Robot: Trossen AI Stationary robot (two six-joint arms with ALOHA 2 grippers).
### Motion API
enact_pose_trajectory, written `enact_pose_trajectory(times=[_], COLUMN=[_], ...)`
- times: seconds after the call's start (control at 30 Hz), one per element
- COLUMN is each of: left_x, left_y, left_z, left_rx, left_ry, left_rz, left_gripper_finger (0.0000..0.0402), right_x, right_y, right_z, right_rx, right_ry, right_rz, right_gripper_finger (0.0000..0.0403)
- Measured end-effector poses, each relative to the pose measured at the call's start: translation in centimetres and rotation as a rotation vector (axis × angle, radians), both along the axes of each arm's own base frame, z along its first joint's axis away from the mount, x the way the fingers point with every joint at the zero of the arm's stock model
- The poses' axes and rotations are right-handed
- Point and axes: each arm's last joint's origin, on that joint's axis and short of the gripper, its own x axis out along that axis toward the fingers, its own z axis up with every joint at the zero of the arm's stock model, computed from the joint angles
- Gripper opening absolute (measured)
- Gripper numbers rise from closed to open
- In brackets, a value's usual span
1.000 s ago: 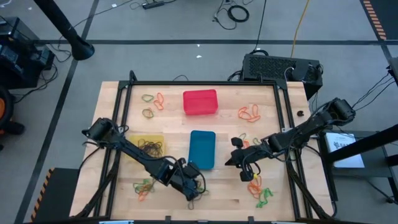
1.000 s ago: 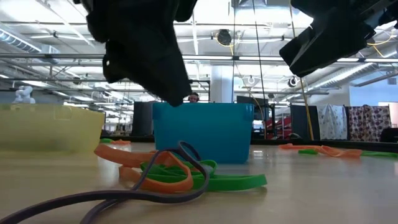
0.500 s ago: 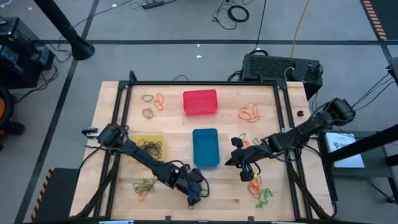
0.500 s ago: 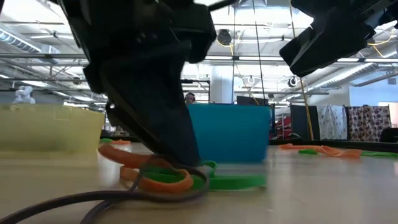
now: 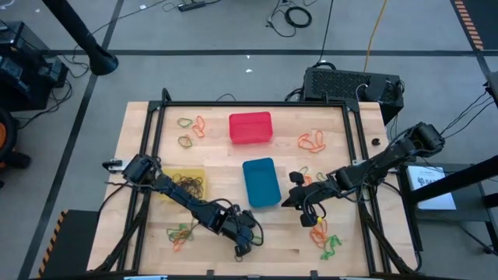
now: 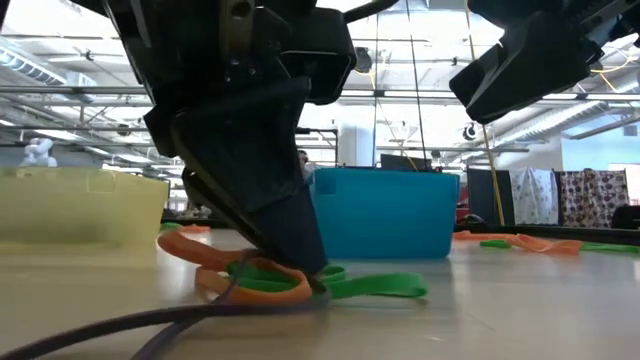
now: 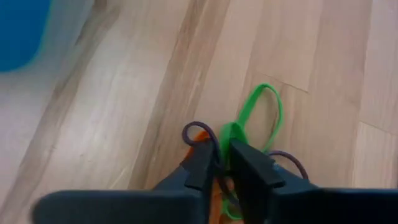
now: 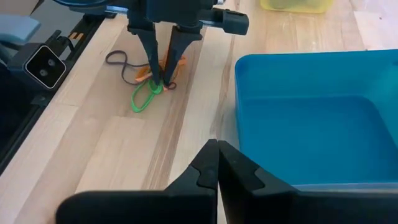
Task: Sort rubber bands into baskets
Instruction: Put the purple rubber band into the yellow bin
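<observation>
My left gripper (image 5: 247,246) is down on a small heap of rubber bands near the table's front edge. The heap holds a green band (image 7: 264,106), an orange one (image 6: 255,290) and a dark one (image 6: 120,325). The fingers are closing on the green band. My right gripper (image 5: 288,201) hangs shut above the table, just right of the blue basket (image 5: 261,183), touching nothing. The red basket (image 5: 250,128) stands farther back. The yellow basket (image 5: 183,183), at the left, holds dark bands. My left gripper has the green band at its end in the heap (image 7: 232,133), between the two fingertips, not yet pinched. The fingers (image 8: 153,62) slant down from above. The band lies flat on the table with its free loop (image 8: 140,101) stretched away from the fingers. The dark band (image 7: 198,129) curls round one fingertip.
More rubber bands lie loose at the far left (image 5: 191,128), the far right (image 5: 311,141), the near right (image 5: 327,241) and the near left (image 5: 180,233). A dark frame (image 5: 354,155) borders the table top.
My left gripper has come down onto the heap of bands near the front edge. The blue basket has slid a little toward the table's right and turned slightly.
</observation>
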Motion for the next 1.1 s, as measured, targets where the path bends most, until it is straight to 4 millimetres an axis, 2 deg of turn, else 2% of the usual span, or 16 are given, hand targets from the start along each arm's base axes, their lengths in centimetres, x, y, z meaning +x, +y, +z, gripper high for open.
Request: enact_pose_trajectory(times=[0.07, 0.17, 0.4, 0.57, 0.8, 1.1], left_x=[0.0, 0.1, -0.2, -1.7, -2.5, -2.4], left_y=[0.0, -0.1, -0.3, -0.1, -0.3, -0.8], left_z=[0.1, 1.0, 6.5, 8.9, 8.4, 7.2], left_rx=[0.008, 0.008, 0.007, 0.034, 0.076, 0.127], left_ry=[-0.004, -0.019, -0.168, -0.169, -0.098, -0.093], left_rz=[-0.014, -0.020, -0.057, -0.062, -0.078, -0.101], left_gripper_finger=[0.0016, 0.0010, 0.0004, 0.0002, 0.0005, 0.0057], right_x=[0.0, 0.0, 0.0, 0.0, 0.0, 0.0], right_y=[0.0, 0.0, 0.0, 0.0, 0.0, 0.0], right_z=[0.0, 0.0, 0.0, 0.0, 0.0, 0.0], right_rx=[0.000, 0.000, -0.014, -0.014, -0.014, -0.014], right_ry=[0.000, 0.000, -0.005, -0.004, -0.005, -0.005], right_rz=[0.000, 0.000, 0.010, 0.010, 0.011, 0.010], right_gripper_finger=[0.0000, 0.0000, 0.0000, 0.0000, 0.0000, 0.0000])
